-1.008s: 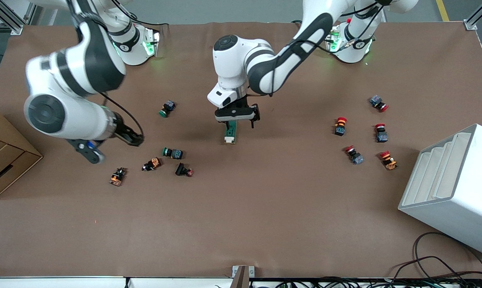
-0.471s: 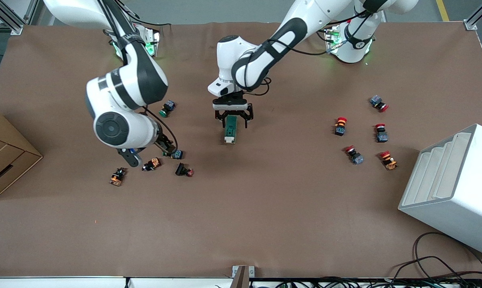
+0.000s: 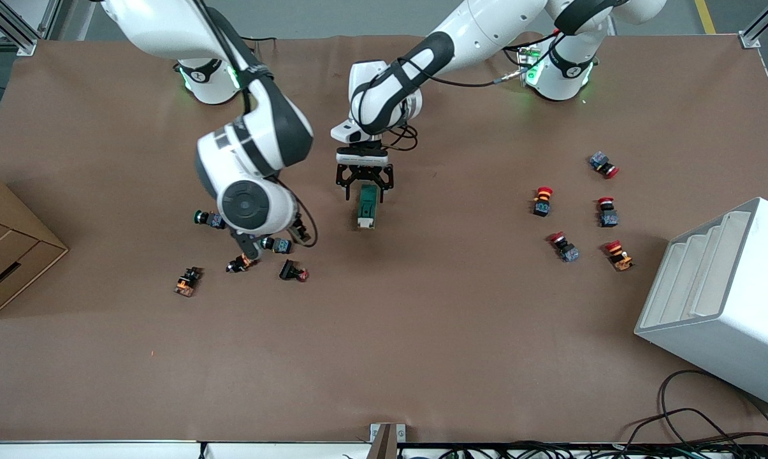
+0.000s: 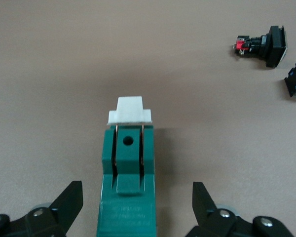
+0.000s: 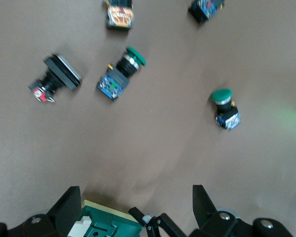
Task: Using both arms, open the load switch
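Observation:
The load switch [image 3: 366, 207] is a green block with a white sliding piece [image 4: 129, 109]; it lies flat mid-table. My left gripper [image 3: 364, 182] stands open over the switch's end farthest from the front camera. One black finger is on each side, and neither touches it. In the left wrist view the green body [image 4: 128, 192] runs between the spread fingers [image 4: 69, 202]. My right gripper [image 3: 299, 231] hangs open and empty beside the switch, toward the right arm's end. In the right wrist view the switch [image 5: 106, 224] shows at the edge, by the right gripper [image 5: 133, 212].
Several push-buttons lie near the right gripper: green-capped ones [image 3: 208, 218] [image 3: 276, 243] and a black one [image 3: 292, 272]. Red-capped buttons [image 3: 542, 201] cluster toward the left arm's end, by a white bin [image 3: 721, 299]. A cardboard box [image 3: 7, 255] sits at the right arm's end.
The right arm has swung from its end of the table toward the middle, close to the load switch. The left gripper turned and now straddles the switch's end squarely.

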Robot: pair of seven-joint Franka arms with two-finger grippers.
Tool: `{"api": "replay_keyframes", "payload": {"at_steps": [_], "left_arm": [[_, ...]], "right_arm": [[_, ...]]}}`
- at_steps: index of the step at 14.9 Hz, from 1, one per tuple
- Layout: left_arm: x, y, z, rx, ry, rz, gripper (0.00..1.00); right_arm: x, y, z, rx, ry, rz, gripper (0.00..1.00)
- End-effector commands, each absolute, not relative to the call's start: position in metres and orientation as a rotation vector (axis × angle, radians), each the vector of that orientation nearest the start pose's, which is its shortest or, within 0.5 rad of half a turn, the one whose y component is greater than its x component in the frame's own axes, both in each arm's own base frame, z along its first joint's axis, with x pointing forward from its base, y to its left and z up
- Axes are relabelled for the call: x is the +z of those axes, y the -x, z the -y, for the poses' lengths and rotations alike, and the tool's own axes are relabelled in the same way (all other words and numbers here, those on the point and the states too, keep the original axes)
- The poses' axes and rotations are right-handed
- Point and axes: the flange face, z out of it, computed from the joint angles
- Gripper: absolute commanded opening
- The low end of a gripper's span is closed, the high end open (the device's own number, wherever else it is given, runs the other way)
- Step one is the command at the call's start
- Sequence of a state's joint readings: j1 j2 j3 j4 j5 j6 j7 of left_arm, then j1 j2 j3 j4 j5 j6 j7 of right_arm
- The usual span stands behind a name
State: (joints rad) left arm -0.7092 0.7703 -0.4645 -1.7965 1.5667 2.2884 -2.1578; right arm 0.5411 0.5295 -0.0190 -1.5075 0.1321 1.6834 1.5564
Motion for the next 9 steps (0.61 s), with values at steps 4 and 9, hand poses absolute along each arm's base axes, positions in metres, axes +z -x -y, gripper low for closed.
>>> {"api": "replay_keyframes", "payload": {"at_steps": [4, 9], "left_arm": [[0.13, -0.282, 0.576, -1.318, 2.864, -0.18, 0.98], [0.113, -0.259, 0.564, -1.323, 2.81, -0.206, 0.98]], "right_arm": [[0.274, -0.554, -0.407, 0.45, 2.643, -2.089, 1.0], [0.234, -0.55, -0.447, 0.366, 2.472, -2.28, 1.0]]}}
